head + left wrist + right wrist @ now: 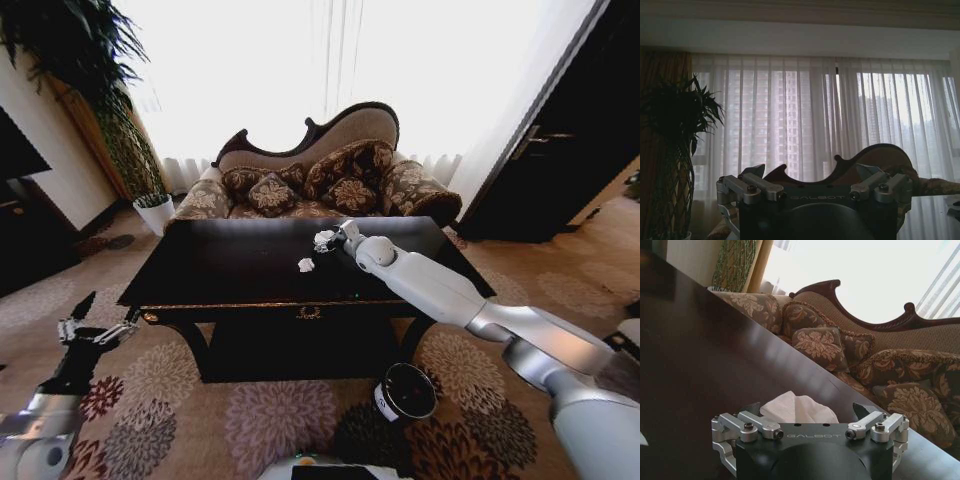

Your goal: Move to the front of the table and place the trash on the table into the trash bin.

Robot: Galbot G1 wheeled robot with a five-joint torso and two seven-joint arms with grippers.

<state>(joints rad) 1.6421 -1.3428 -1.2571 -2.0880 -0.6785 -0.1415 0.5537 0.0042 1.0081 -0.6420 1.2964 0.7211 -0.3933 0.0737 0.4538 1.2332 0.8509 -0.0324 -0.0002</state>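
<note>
The black table (230,265) stands right in front of me. Two pieces of white crumpled paper trash lie on it: one wad (306,265) near the middle, another wad (322,241) just behind it. My right gripper (330,238) reaches over the table to that farther wad. In the right wrist view the wad (797,410) sits between the spread fingers of the right gripper (807,411), which is open. The round black trash bin (405,392) stands on the carpet below the table's front right. My left gripper (98,322) is held open, above table height at the left of the table.
A patterned sofa (320,180) stands behind the table. A white plant pot (155,212) with a tall plant is at the back left. A dark door (560,150) is at the right. Floral carpet (180,410) covers the floor around the table.
</note>
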